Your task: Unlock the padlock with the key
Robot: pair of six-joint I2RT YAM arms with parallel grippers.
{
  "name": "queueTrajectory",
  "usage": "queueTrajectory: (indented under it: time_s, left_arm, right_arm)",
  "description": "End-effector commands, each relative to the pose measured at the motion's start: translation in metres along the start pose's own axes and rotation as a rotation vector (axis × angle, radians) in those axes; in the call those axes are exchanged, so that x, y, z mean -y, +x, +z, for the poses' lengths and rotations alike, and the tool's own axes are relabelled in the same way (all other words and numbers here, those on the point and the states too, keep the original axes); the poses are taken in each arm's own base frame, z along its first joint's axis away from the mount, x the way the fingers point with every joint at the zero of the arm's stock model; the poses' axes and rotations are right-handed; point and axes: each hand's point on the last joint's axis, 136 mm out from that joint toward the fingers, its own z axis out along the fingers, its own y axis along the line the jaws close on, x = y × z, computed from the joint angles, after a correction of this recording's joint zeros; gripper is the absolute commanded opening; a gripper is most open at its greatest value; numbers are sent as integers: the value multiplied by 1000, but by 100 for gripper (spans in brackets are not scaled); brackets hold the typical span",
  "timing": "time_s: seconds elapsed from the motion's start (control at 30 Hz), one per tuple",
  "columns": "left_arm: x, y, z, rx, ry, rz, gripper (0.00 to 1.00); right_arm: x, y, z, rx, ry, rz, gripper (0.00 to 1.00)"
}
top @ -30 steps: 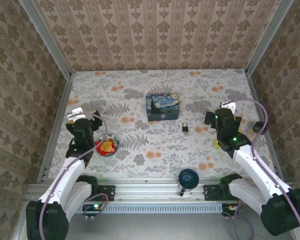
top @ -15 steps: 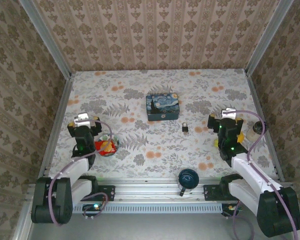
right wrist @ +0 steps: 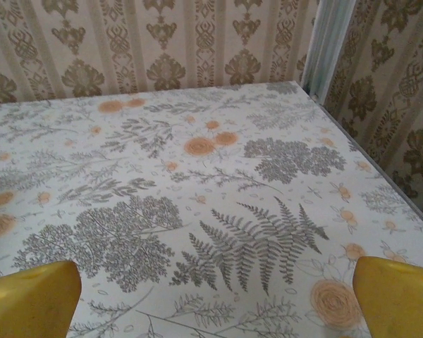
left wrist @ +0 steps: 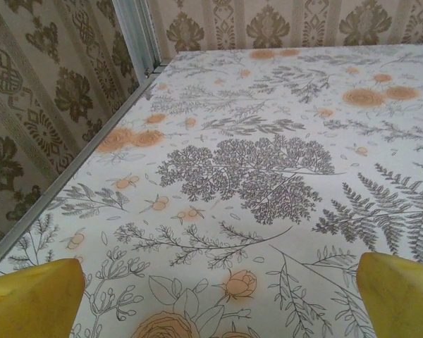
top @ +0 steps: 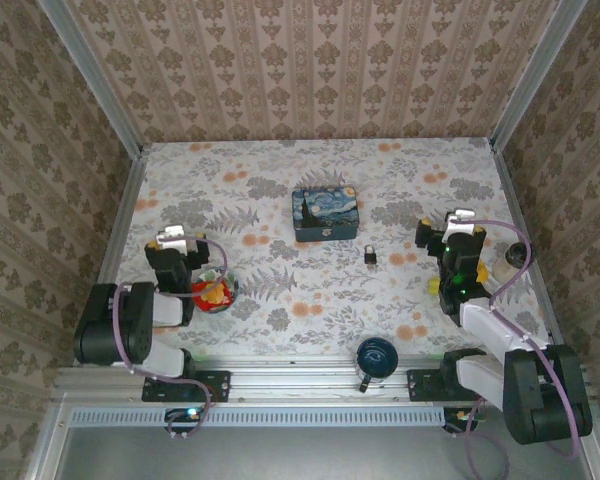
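The padlock (top: 370, 256), tiny and dark with a thin silvery shackle, lies on the flowered tabletop (top: 310, 290) just off the front right corner of the starry-night tin. The key is out of view. My left gripper (top: 178, 248) sits low at the table's left side, far from the padlock. In the left wrist view the left gripper (left wrist: 215, 303) is open, its yellow fingertips (left wrist: 32, 296) wide apart over bare cloth. My right gripper (top: 458, 232) is to the right of the padlock, about a hand's width away. In the right wrist view the right gripper (right wrist: 215, 299) is open with nothing between its fingertips (right wrist: 398, 296).
A blue-and-yellow starry-night tin (top: 325, 215) stands mid-table. A blue mug (top: 372, 360) sits at the near edge. A red-and-yellow round thing (top: 213, 293) lies beside the left arm. A small dark round thing (top: 517, 254) is by the right wall. Patterned walls enclose three sides.
Both arms have raised their elbows. The grippers shifted slightly nearer and stay open. The padlock and tin have not moved.
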Motion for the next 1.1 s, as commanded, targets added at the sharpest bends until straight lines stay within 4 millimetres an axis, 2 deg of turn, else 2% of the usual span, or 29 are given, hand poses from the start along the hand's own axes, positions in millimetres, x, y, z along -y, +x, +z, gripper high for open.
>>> queueTrajectory:
  time_s: [0.0,0.07,0.23,0.4,0.6,0.7,0.93,1.07]
  left_arm:
    - [-3,-19,10,84,-2,-27,100]
    - [-3,-14,14,36,1,-43,100]
    - [3,-17,26,-7,-4,6,100]
    - [6,-17,28,-22,3,16,100]
    - [33,-17,31,-39,227,25,100]
    - [48,-18,28,-31,332,49,100]
    - [49,-17,28,-32,338,51,100]
    - [48,-18,28,-29,335,52,100]
  right_arm:
    - [-5,-9,2,63,-40,2,100]
    - [-5,-6,4,63,-48,-3,100]
    - [-4,2,9,27,-60,-1,100]
    - [0,14,9,43,-57,20,100]
    - [0,17,10,45,-68,36,100]
    - [-9,16,11,48,-115,61,100]
    - [-22,19,21,55,-176,65,100]
    - [-24,33,33,30,-170,61,100]
